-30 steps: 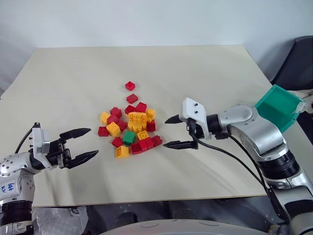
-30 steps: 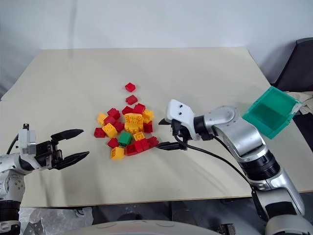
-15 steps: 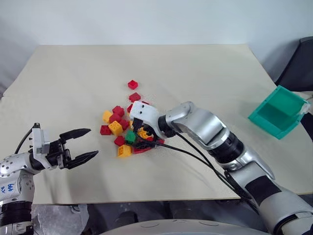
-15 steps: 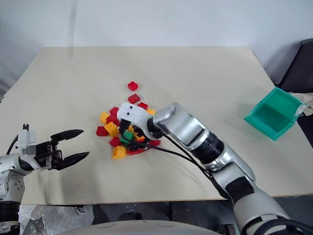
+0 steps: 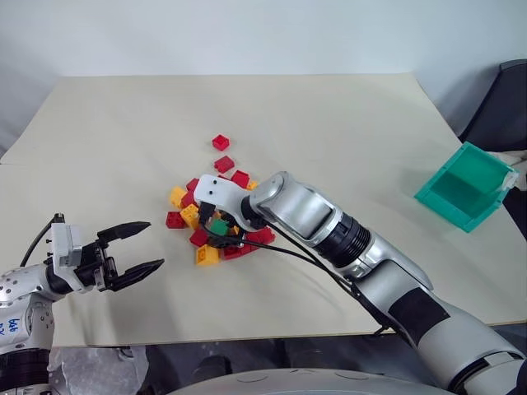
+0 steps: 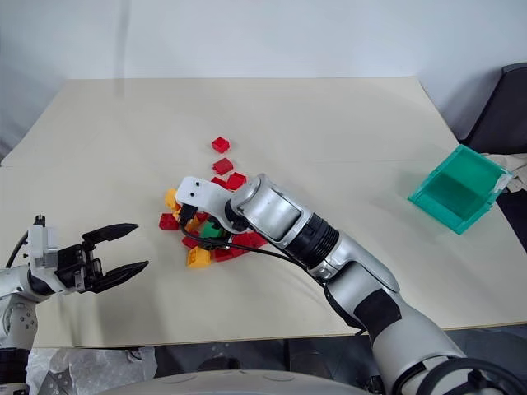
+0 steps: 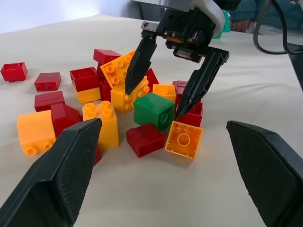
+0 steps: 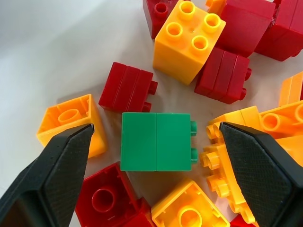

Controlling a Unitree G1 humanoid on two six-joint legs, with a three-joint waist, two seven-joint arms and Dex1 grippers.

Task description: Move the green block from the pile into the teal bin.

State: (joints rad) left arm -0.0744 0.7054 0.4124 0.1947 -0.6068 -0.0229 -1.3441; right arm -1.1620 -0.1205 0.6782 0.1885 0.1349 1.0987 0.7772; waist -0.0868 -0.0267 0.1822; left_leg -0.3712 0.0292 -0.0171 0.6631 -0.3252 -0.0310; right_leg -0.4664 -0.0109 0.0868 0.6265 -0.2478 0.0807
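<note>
The green block [image 8: 156, 141] lies on its side in the near half of the pile [image 5: 216, 212] of red and yellow-orange bricks at the table's middle. My right gripper [image 7: 153, 104] is open and reaches down into the pile, one black finger [image 7: 139, 61] on each side of the green block [image 7: 154, 109], with small gaps showing between fingers and block. My left gripper [image 5: 155, 244] is open and empty, held level at the front left, well short of the pile. The teal bin [image 5: 465, 188] stands at the table's right edge, its inside bare.
Two stray red bricks [image 5: 221, 142] lie just beyond the pile. Yellow-orange and red bricks [image 8: 71, 123] crowd close around the green one. A dark chair [image 5: 510, 107] stands past the table's right edge, behind the bin.
My right arm swung left from the table's right side to over the pile and lowered, its gripper staying open, now straddling the green block. The left gripper stayed in place.
</note>
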